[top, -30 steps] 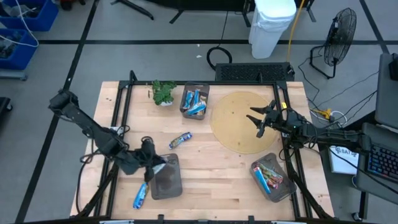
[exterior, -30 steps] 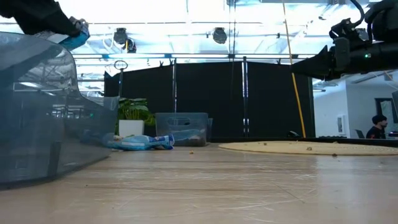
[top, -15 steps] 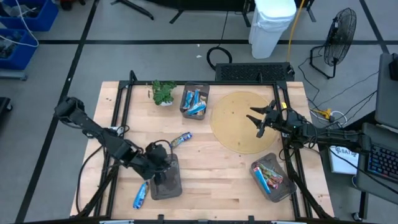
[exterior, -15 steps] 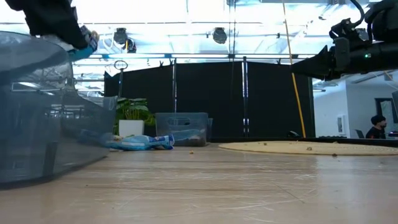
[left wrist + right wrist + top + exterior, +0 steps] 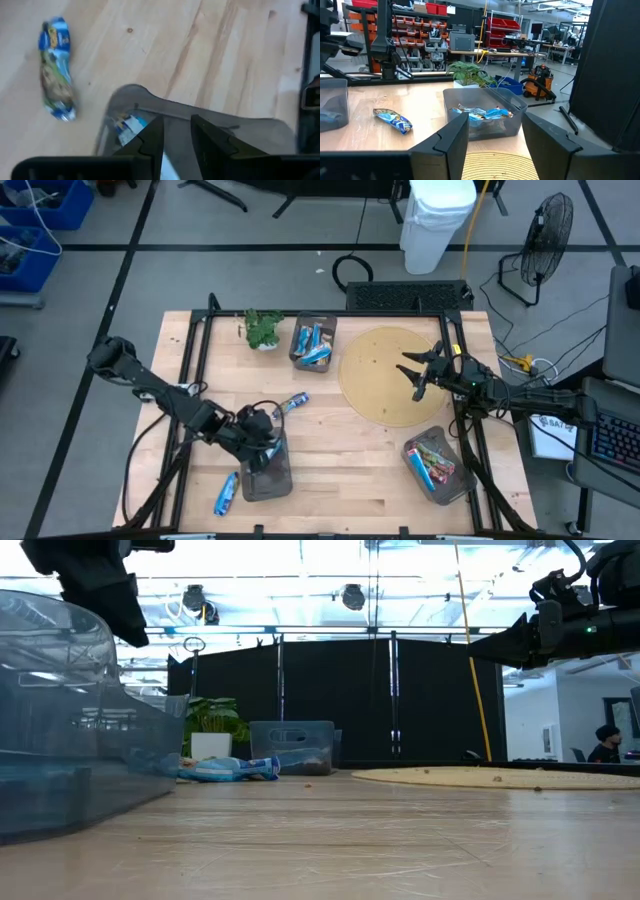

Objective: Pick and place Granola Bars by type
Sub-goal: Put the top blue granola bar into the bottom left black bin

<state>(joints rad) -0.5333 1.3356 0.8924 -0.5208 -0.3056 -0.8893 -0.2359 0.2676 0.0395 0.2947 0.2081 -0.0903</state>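
Observation:
My left gripper (image 5: 262, 458) hangs open over a grey bin (image 5: 272, 480) near the table's front left, fingers slanting down into it (image 5: 176, 137). Inside the bin lies a blue granola bar (image 5: 128, 127), beside and below one finger and apart from it. A second blue bar (image 5: 226, 493) lies on the wood left of the bin (image 5: 56, 90). A third blue bar (image 5: 291, 404) lies toward the table's middle. Over the right side of a round mat (image 5: 385, 375), my right gripper (image 5: 420, 375) stays open and level with nothing between its fingers (image 5: 492, 135).
A far bin (image 5: 312, 343) holds blue bars, and a bin at the near right (image 5: 438, 465) holds mixed-colour bars. A small plant (image 5: 262, 328) stands at the far left. Black frame rails run along the table's left and right sides.
My left gripper has gone toward the table's right edge, from beside the bin to over it, and tipped further down. The blue bar it carried has left its fingers and now lies in the bin.

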